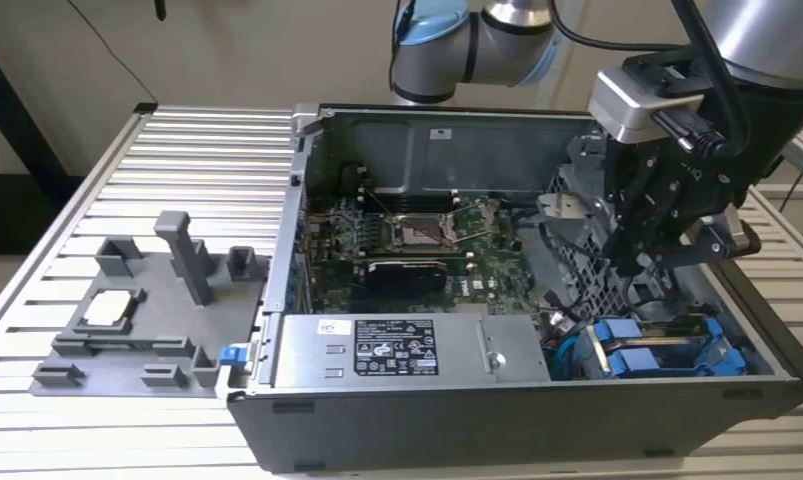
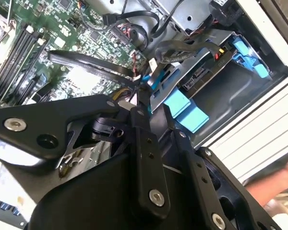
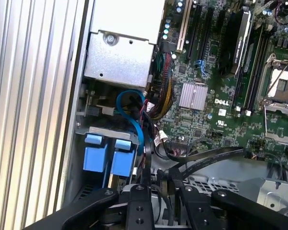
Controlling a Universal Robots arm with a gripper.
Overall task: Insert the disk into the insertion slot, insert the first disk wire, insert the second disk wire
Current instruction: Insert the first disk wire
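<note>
Gripper (image 2: 154, 103) near blue-framed disk (image 2: 187, 110) seated in grey insertion slot (image 2: 240, 86)

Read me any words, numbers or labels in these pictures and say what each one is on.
Power-supply box label: black-and-white print, too small to read.
Motherboard: a white maker's logo, left unquoted; other markings too small to read.
Small white sticker on the case's inner wall: too small to read.

The silver-grey disk (image 1: 637, 360), clipped in its bright blue carrier, sits pushed into the slot (image 3: 103, 130) of the grey metal cage, blue tabs showing at its mouth.
</note>
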